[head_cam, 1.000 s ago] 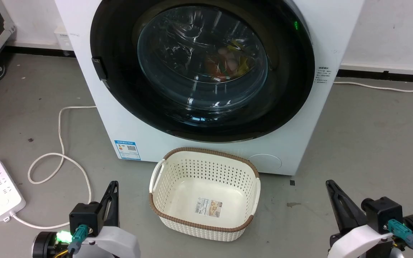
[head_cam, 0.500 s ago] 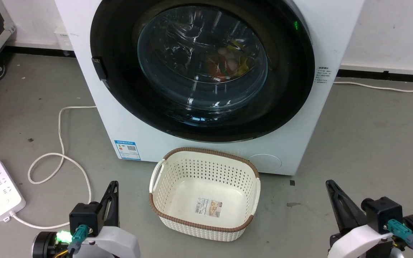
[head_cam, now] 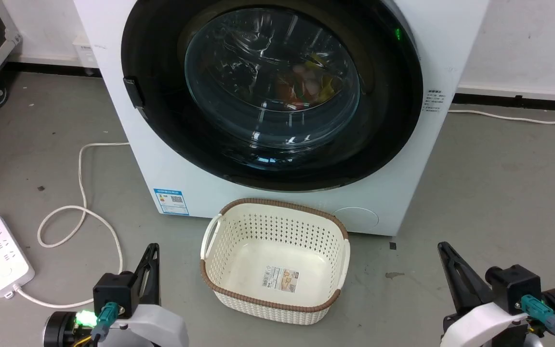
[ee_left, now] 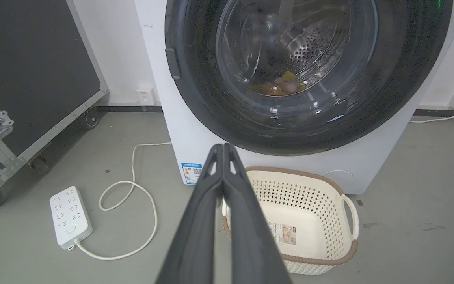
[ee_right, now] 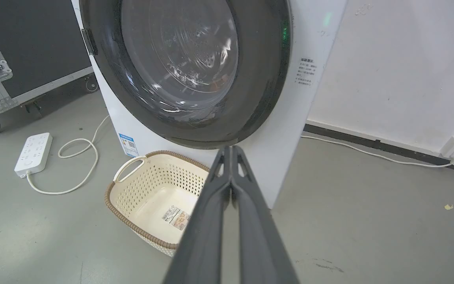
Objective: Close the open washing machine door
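Facing the washing machine door (head_cam: 272, 91), standing back from the washing machine (head_cam: 171, 173), with left fingers (ee_left: 207, 197) and right fingers (ee_right: 217, 197) clenched together.

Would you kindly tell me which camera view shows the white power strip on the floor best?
The left wrist view: the power strip lies whole and largest there, its sockets clear. The right wrist view shows it whole but smaller and farther off; the head view cuts it at the left edge.

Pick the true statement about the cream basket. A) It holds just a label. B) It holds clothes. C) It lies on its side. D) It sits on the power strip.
A: the basket stands upright on the floor, with only a label on its bottom.
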